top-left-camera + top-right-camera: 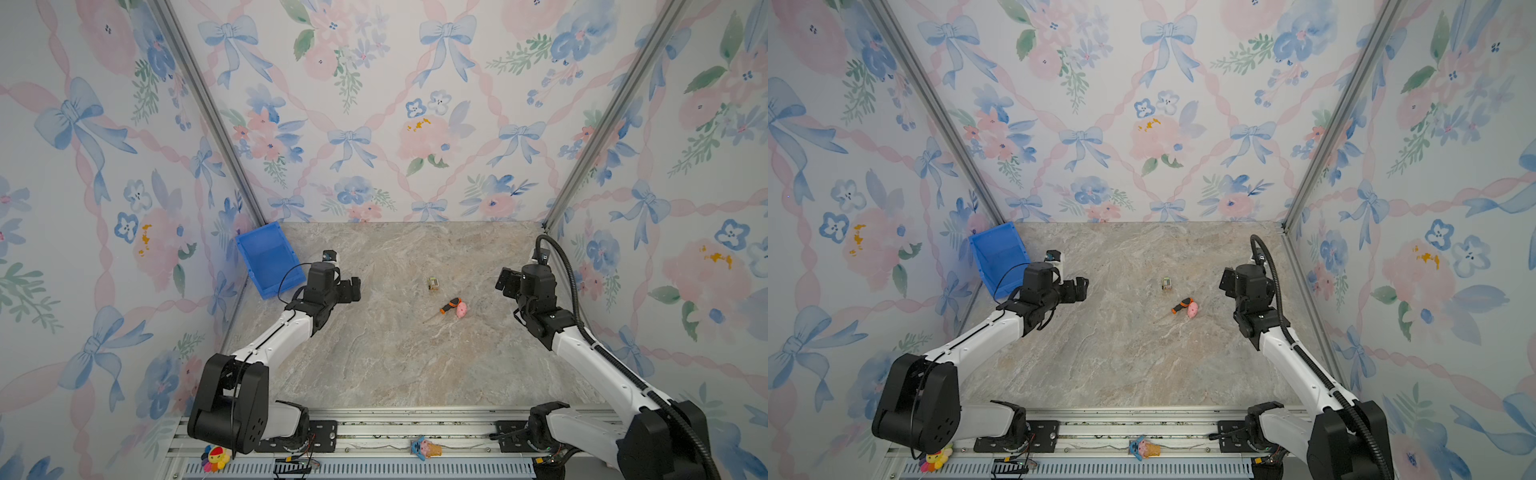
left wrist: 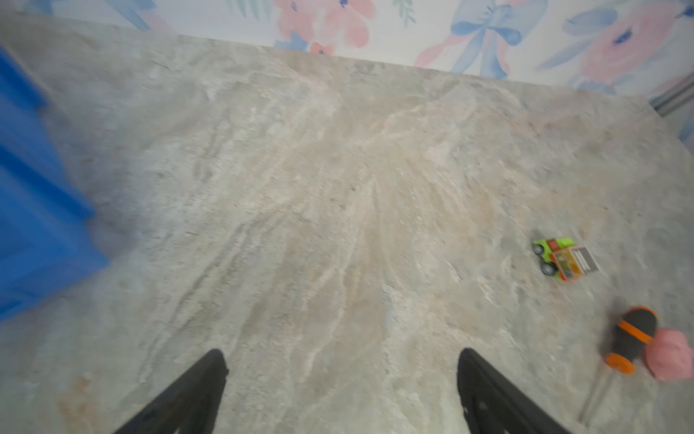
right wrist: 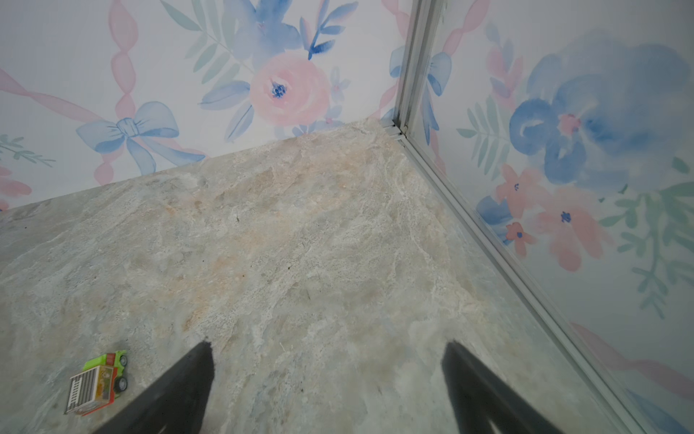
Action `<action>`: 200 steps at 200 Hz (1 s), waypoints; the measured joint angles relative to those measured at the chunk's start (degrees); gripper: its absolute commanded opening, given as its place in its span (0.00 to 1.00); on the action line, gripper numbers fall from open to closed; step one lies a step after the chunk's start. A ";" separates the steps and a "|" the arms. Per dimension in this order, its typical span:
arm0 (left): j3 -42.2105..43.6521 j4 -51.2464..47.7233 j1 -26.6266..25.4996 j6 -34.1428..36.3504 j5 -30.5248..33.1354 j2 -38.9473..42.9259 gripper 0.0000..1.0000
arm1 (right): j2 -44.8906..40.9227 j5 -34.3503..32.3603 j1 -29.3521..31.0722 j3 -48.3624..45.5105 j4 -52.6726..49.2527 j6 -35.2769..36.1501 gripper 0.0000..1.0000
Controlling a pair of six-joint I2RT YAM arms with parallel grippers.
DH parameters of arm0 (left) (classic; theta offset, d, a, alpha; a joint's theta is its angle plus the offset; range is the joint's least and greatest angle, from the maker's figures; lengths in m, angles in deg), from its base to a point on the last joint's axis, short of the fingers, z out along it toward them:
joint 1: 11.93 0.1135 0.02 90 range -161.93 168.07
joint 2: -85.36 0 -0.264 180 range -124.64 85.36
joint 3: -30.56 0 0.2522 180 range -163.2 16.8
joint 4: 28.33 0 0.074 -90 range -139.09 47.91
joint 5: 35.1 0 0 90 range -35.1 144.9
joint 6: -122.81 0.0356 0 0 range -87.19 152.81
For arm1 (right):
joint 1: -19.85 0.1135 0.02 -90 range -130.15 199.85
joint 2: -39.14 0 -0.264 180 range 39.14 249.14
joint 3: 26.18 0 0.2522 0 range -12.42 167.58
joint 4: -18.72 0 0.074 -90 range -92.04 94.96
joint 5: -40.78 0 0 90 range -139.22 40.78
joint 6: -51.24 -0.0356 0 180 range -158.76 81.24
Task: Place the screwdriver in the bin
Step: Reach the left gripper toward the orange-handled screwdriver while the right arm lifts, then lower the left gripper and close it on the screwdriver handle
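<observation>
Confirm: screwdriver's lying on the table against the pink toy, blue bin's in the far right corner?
Wrong corner. The blue bin is in the far left corner, seen in both top views. The screwdriver does lie on the table against the pink toy.

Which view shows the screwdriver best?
The left wrist view: the screwdriver is largest there, handle and shaft visible, though blurred. In both top views the screwdriver is whole but tiny. The right wrist view misses it.
</observation>
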 measured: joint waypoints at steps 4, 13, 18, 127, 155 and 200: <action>-1.09 -0.87 -1.53 -0.37 -0.70 -0.74 0.97 | 0.04 0.61 -0.13 0.22 -1.25 -0.55 0.97; -4.02 -2.80 -4.85 -0.94 -2.16 -3.13 0.97 | 0.22 2.47 -0.79 0.63 -4.20 -1.95 0.97; -6.12 -3.87 -6.78 -1.14 -2.89 -4.83 0.97 | 0.35 3.50 -1.18 0.74 -5.40 -2.49 0.97; -37.31 -15.15 -25.03 3.34 -7.82 -38.14 0.85 | -1.27 15.87 -10.60 -0.28 -16.59 -5.35 0.97; -40.98 -17.00 -26.95 4.68 -6.32 -42.36 0.76 | -2.27 16.74 -10.62 -0.85 -17.22 -5.33 0.97; -44.52 -17.73 -28.24 5.88 -4.37 -46.12 0.65 | -4.85 16.72 -10.62 -2.67 -18.25 -5.33 0.97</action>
